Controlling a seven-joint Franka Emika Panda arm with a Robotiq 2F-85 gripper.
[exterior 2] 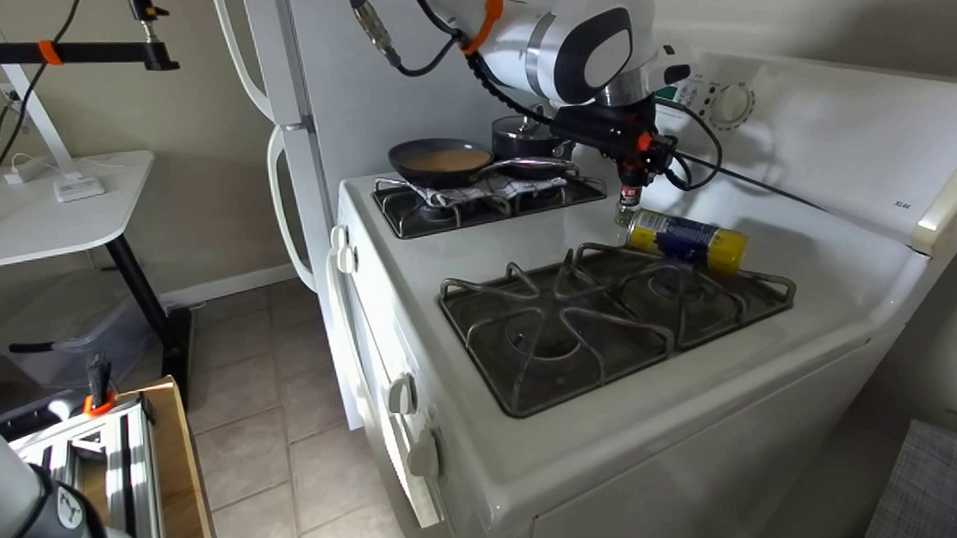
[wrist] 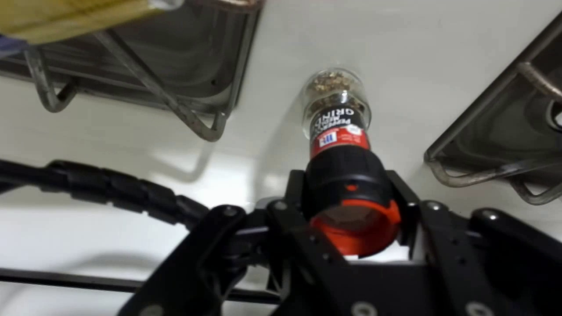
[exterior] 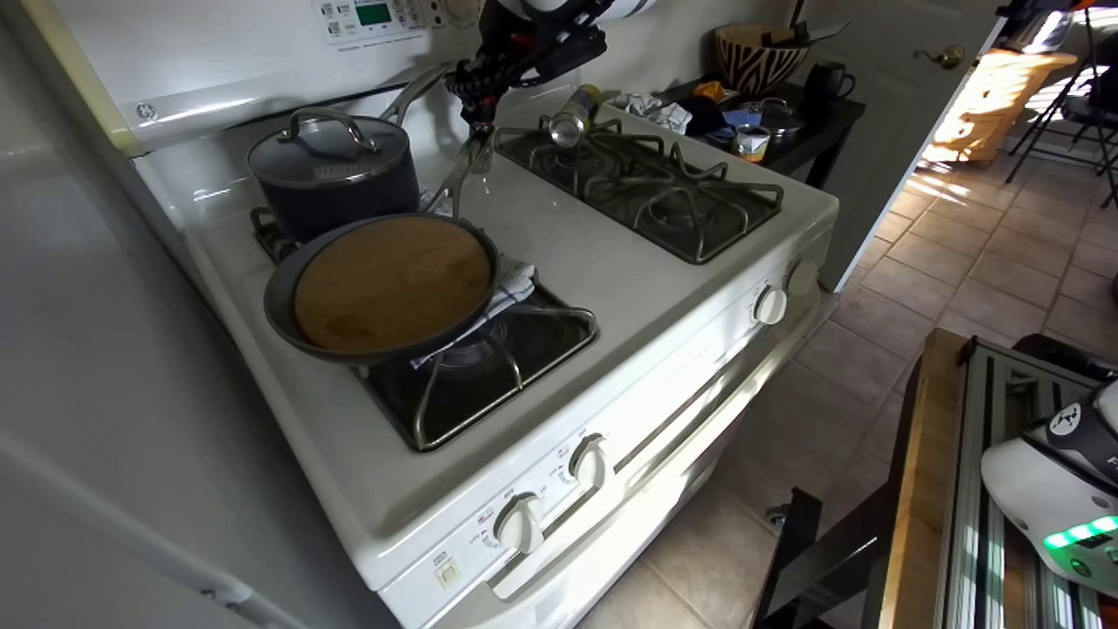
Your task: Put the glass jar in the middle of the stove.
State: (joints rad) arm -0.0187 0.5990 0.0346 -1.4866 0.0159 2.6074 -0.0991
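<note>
- The glass jar was over the middle strip of the stove, roughly upright, between the stove's two burner grates and nearer its back panel than its front.
- The gripper had its jaws closed around the jar's black cap, one on each side.
- Done, as far as could be judged: the grasp, and lining the jar up side to side between the stove's grates.
- Left: letting go and backing away, perhaps after a shift toward the stove's front if "middle" meant front to back too.
- No view settled whether the jar's base touched the stove or hung just above it.
- Only the wrist view made the label partly readable and the grains inside plain; in both exterior views the jar was small beneath the gripper.
- An exterior view gave the full length of the yellow can, lying over the stove's back burner; the wrist view caught just part of it.
- Both exterior views showed the frying pan toward the stove's front and the lidded pot behind; the wrist view showed neither.
</note>
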